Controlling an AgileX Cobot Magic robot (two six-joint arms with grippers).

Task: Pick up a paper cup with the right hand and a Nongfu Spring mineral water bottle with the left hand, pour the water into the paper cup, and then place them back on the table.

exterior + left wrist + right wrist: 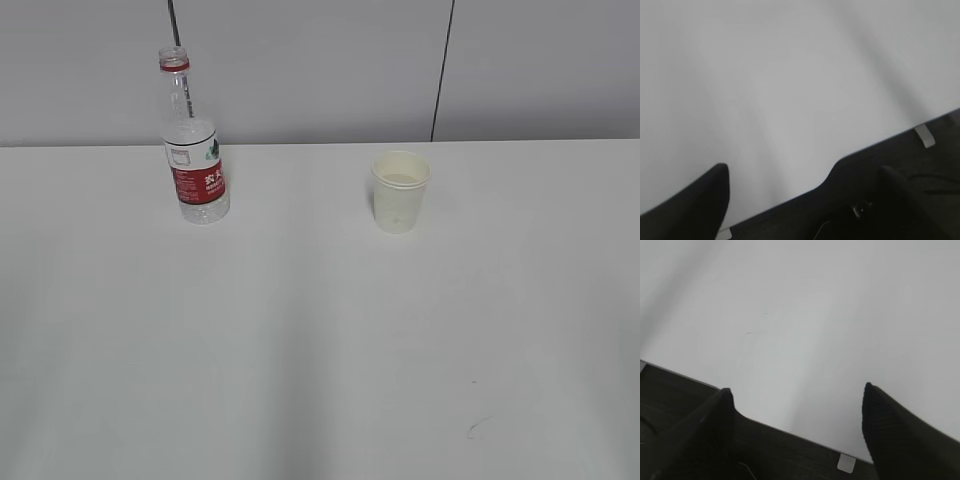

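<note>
- Standing upright near the far edge of the table [300,360], toward its far left corner, the Nongfu Spring mineral water bottle [194,150] is uncapped, its red-and-white label facing the exterior camera; a little water appears to sit low in it, though the level is hard to read.
- The paper cup [400,191] stands upright well to the right of the bottle, also near the far edge and about midway along it, with a faint line inside that may be a water level.
- Neither arm shows in the exterior view; both task objects stand free, touched by nothing.
- In its wrist view the left hand [805,200] hangs over the table's near edge, fingers spread apart with only bare tabletop and dark floor between them.
- The right hand [797,432] is likewise parted wide over the near edge, gripping nothing.
- Judged from this layout, either the task has not begun or it is over with both items set back; the pictures alone cannot settle which, though the possible water in the cup hints at the latter.
- If the pick-up lies ahead, the next move calls for the right hand to reach far across to the cup and close gently on its thin wall, and the left hand to take the bottle around its labelled body, keeping it upright because it has no cap.
</note>
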